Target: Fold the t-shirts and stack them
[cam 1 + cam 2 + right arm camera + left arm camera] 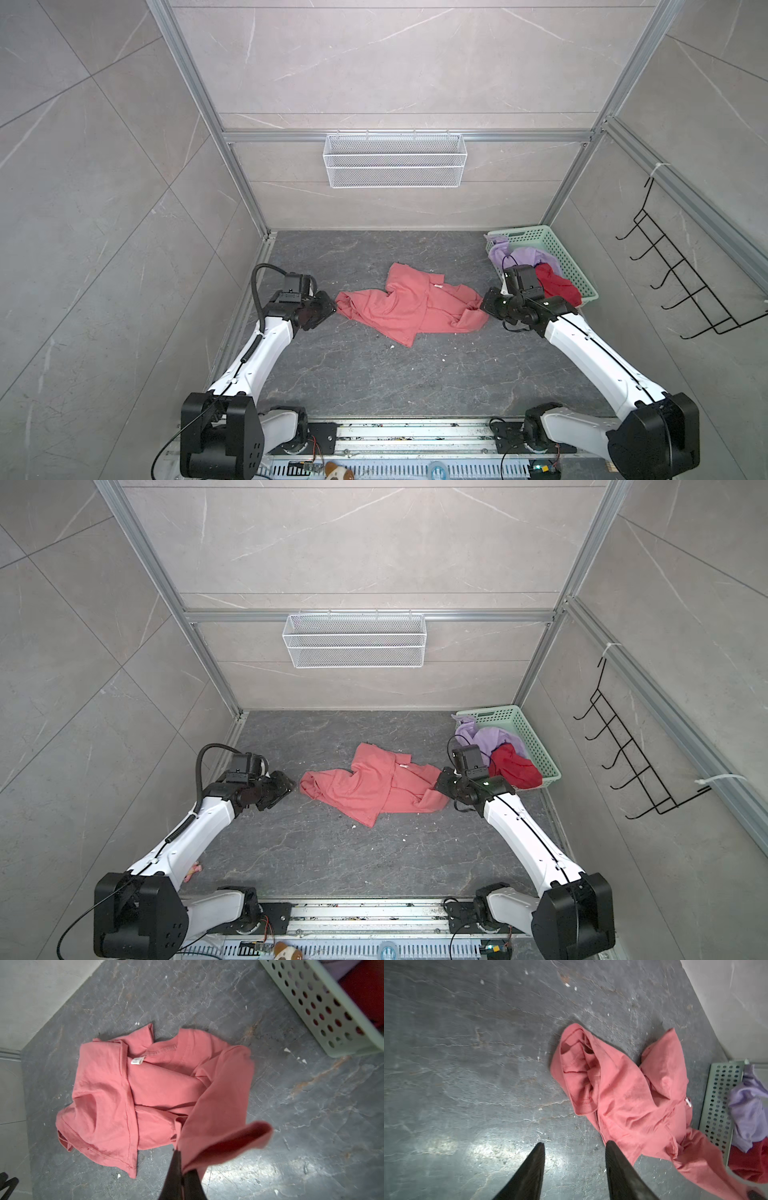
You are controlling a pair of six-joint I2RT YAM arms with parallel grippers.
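A crumpled pink t-shirt (409, 305) lies mid-tabletop (374, 374) between the two arms. The right gripper (178, 1152) is clamped on the shirt's raised edge on the basket side. The left gripper (575, 1142), jaws apart and empty, sits just beside the opposite edge. A lilac t-shirt (528, 255) and a red t-shirt (557, 284) sit in the green basket (575, 270).

salmon-pink tee (409, 305) crumpled in the middle, neck label (437, 286) showing, right edge raised, lilac tee (528, 255) and deep-red tee (557, 284) bunched in the far-right basket (536, 232)
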